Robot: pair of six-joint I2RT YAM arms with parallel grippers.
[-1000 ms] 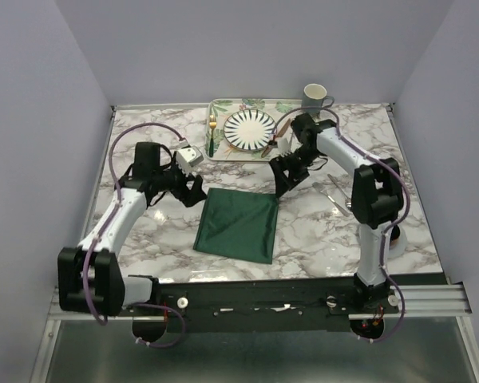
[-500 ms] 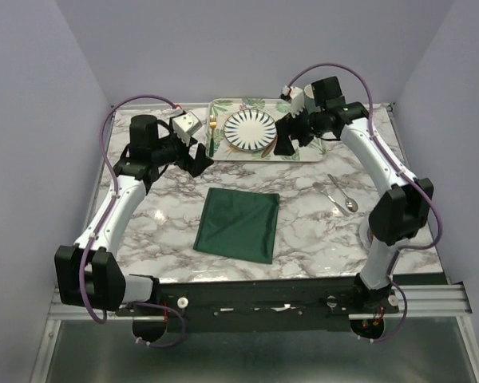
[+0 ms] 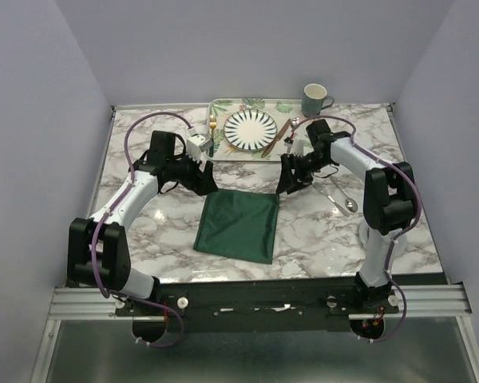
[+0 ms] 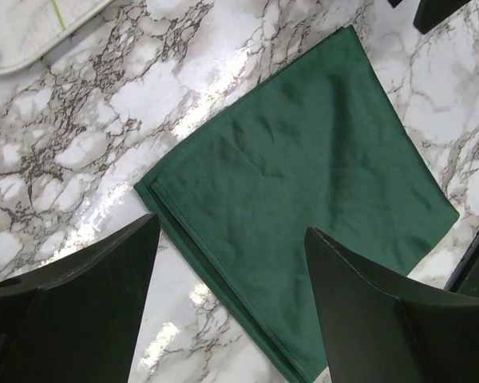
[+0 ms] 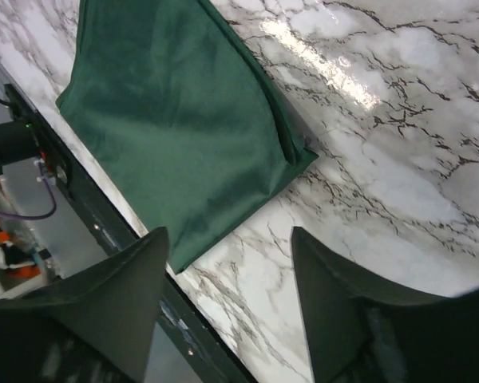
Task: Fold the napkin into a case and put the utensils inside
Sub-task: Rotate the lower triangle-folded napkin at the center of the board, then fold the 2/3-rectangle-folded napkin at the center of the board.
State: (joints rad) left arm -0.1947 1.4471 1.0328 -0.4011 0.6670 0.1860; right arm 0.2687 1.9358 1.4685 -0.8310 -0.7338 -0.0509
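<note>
Napkin (image 3: 238,226) lies flat in the middle of the table (image 3: 144,239). It is a dark green cloth with a faint sheen, folded to a rough square with its near edge running a little askew. In the left wrist view its edge shows doubled layers with a stitched hem, and soft creases ripple across the top. In the right wrist view the far right corner comes to a neat point with a layer tucked beneath. The table is glossy white marble veined in grey-brown, with patches of bright glare.

Left gripper (image 4: 231,231) hangs over the napkin's far left corner, its broad matte black fingers (image 4: 72,311) spread wide with nothing between them. Right gripper (image 5: 229,235) hangs by the far right corner, likewise wide apart and holding nothing; its fingers (image 5: 359,327) are the same dull black wedges. Whether either tip touches the cloth I cannot tell.

At the back, a leaf-printed rectangular tray (image 3: 247,156) carries a round plate (image 3: 250,129) with dark radial stripes. A slim gold fork (image 3: 212,128) lies left of the plate, and a copper-brown knife (image 3: 271,140) slants at its right. A silver spoon (image 3: 342,196) rests on bare marble right of the napkin, well apart from it. A grey-green mug (image 3: 313,100) stands just behind the tray's right corner.
</note>
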